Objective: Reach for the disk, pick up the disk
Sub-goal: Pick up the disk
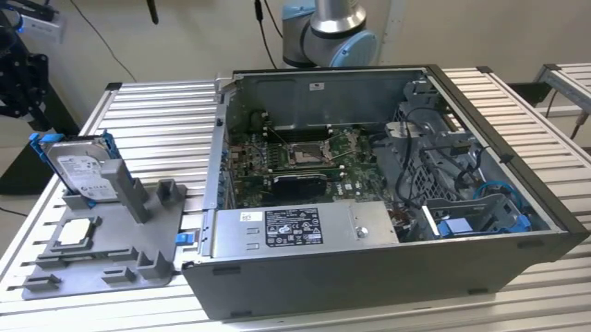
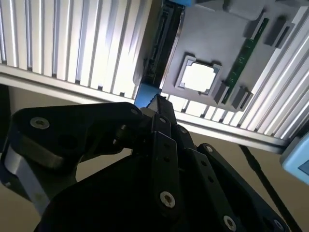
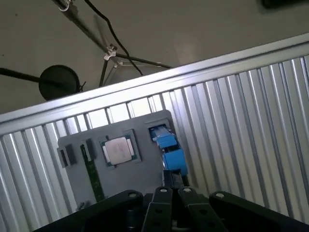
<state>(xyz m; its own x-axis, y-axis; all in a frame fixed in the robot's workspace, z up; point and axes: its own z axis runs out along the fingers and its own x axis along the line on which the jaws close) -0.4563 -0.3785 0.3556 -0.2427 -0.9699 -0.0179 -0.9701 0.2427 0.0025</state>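
Exterior view first: at its left we see the disk (image 1: 82, 169) standing on edge in a grey holder (image 1: 102, 273) near the corner of the slatted table (image 1: 157, 117). A blue bracket (image 1: 37, 144) frames the disk, and its label faces us. A small square chip (image 1: 76, 234) lies flat in the same holder, just in front of the disk. To the right of the holder sits an open computer case (image 1: 369, 277). Behind the case the arm (image 1: 330, 28) rises from its base and leaves the picture at the top. In both wrist views we look down past the gripper (image 3: 173, 178) (image 2: 157, 102) onto the holder, so the wrist is held above that end of the table with the tool pointing downward. The gripper's tips line up with the blue bracket at the disk's edge, and we cannot tell whether they touch it. The jaws sit close together with nothing between them. The disk rests in its holder, not lifted.
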